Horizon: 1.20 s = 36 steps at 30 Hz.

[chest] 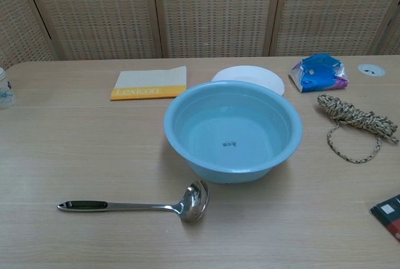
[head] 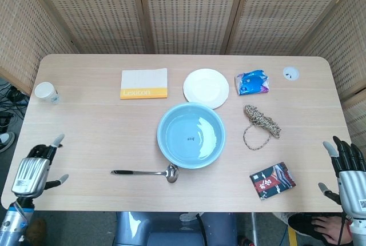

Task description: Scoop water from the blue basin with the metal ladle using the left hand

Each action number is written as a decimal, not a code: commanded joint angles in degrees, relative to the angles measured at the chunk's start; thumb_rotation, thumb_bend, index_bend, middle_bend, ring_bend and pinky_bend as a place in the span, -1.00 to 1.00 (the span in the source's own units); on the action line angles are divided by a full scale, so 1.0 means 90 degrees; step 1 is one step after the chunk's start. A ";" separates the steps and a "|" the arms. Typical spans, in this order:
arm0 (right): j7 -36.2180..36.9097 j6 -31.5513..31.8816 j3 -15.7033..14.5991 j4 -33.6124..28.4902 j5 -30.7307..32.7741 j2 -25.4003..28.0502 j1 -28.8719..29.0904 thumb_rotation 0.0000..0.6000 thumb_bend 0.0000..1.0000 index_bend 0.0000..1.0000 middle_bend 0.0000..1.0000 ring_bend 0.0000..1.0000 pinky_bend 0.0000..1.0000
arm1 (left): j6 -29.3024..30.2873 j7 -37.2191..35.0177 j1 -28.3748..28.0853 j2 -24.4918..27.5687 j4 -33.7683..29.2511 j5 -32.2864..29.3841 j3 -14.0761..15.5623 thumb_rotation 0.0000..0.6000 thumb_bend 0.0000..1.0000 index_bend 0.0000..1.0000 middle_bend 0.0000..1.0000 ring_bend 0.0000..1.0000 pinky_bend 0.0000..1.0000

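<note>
Fingers (head: 56,141) of our left hand (head: 33,170) are spread and empty above the table's (head: 86,137) near left corner, the palm's grey back turned up toward our head camera and the thumb jutting out to the side. We see the hand only from the head view. Our right hand (head: 350,169) sits off the table's near right edge, fingers likewise apart and pointing away from us, gripping nothing.

We find the metal ladle (head: 145,173) lying flat on the table between our left hand and the blue basin (head: 191,135), well apart from the hand. Its dark-gripped handle points toward our left side and its bowl rests just beside the basin's near rim; from the chest view the ladle (chest: 137,204) appears close to the basin (chest: 232,130) but we cannot tell whether they touch. The basin sits near the table's middle and holds clear water, with a small dark label visible through it on the bottom.

Beyond the basin lies a white plate (head: 206,87), bare, its edge just beside the basin's far rim. At the far left edge stands a small paper cup (head: 45,92); we cannot make out its contents
</note>
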 commanded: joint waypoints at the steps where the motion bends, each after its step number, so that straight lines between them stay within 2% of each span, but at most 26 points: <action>1: 0.0007 -0.0012 0.0013 -0.0002 0.0023 0.0002 0.0008 1.00 -1.00 -1.00 -1.00 -1.00 -1.00 | -0.0702 0.0532 -0.0356 -0.0140 -0.0327 -0.0130 0.0061 1.00 -1.00 -1.00 0.64 0.86 0.98; 3: 0.0021 -0.0028 0.0019 0.0007 0.0054 0.0007 0.0012 1.00 -1.00 -1.00 -1.00 -1.00 -1.00 | -0.1407 0.1025 -0.0654 -0.0225 -0.0670 -0.0441 0.0089 1.00 -1.00 -1.00 0.74 0.93 1.00; 7: 0.0054 -0.0075 0.0023 0.0016 0.0103 0.0017 0.0025 1.00 -1.00 -1.00 -1.00 -1.00 -1.00 | -0.2053 0.1758 -0.0969 -0.0579 -0.0881 -0.1213 -0.0035 1.00 -1.00 -1.00 0.83 0.98 1.00; 10: 0.0067 -0.0080 0.0020 0.0019 0.0107 0.0023 0.0026 1.00 -1.00 -1.00 -1.00 -1.00 -1.00 | -0.2304 0.2103 -0.1115 -0.0869 -0.0878 -0.1702 -0.0088 1.00 -0.98 -0.81 0.86 1.00 1.00; 12: 0.0066 -0.0084 0.0019 0.0023 0.0108 0.0022 0.0027 1.00 -1.00 -1.00 -1.00 -1.00 -1.00 | -0.2383 0.2332 -0.1205 -0.1049 -0.0820 -0.1975 -0.0129 1.00 -0.82 -0.60 0.87 1.00 1.00; 15: 0.0065 -0.0106 0.0014 0.0024 0.0116 0.0023 0.0035 1.00 -1.00 -1.00 -1.00 -1.00 -1.00 | -0.2371 0.2619 -0.1307 -0.1340 -0.0677 -0.2228 -0.0188 1.00 -0.61 -0.40 0.87 1.00 1.00; 20: 0.0045 -0.0136 0.0018 0.0016 0.0142 0.0021 0.0047 1.00 -1.00 -1.00 -1.00 -1.00 -1.00 | -0.2220 0.2939 -0.1396 -0.1778 -0.0444 -0.2514 -0.0232 1.00 -0.36 -0.27 0.88 1.00 1.00; 25: 0.0023 -0.0191 0.0014 0.0019 0.0187 0.0014 0.0061 1.00 -1.00 -1.00 -1.00 -1.00 -1.00 | -0.2111 0.3324 -0.1505 -0.2332 -0.0060 -0.2900 -0.0251 1.00 -0.35 -0.22 0.88 1.00 1.00; 36: 0.0060 -0.0228 0.0013 0.0011 0.0229 0.0038 0.0071 1.00 -1.00 -1.00 -1.00 -1.00 -1.00 | -0.2022 0.3417 -0.1661 -0.2664 0.0215 -0.3100 -0.0197 1.00 -0.28 -0.12 0.88 1.00 1.00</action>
